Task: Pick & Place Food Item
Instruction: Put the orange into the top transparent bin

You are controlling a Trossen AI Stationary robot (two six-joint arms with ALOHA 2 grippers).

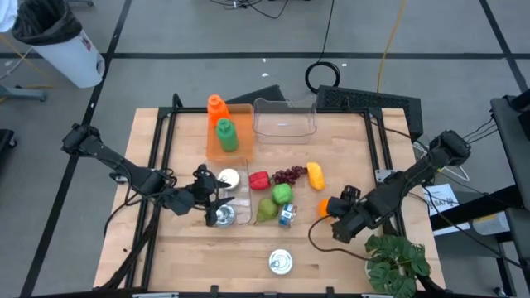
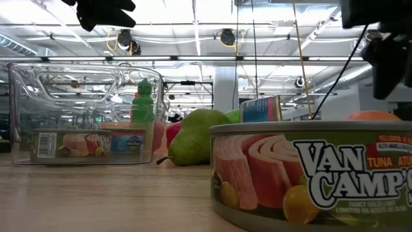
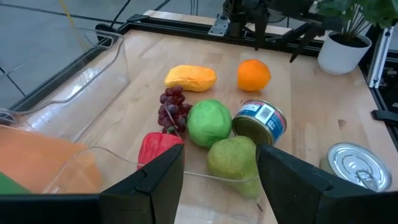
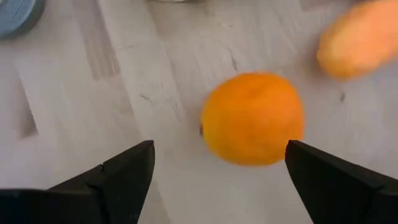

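Observation:
An orange (image 4: pixel 252 118) lies on the wooden table (image 1: pixel 190 248) at the right of a cluster of food. My right gripper (image 4: pixel 217 180) hovers open just above it, pointing steeply down, its fingers standing either side of the orange without touching; in the high view the gripper (image 1: pixel 337 210) is right beside the orange (image 1: pixel 324 207). My left gripper (image 3: pixel 221 186) is open over a clear bin (image 1: pixel 232 199) at centre left, holding nothing. A pear (image 3: pixel 233 163) lies beyond its fingertips.
Near the orange lie a yellow fruit (image 1: pixel 315 175), grapes (image 1: pixel 288 175), a red pepper (image 1: pixel 258 179), a green apple (image 1: pixel 282 193) and a small can (image 1: pixel 287 215). A tuna can (image 1: pixel 281 262) sits near the front edge, a potted plant (image 1: pixel 397 261) front right, and two bins (image 1: pixel 286 118) at the back.

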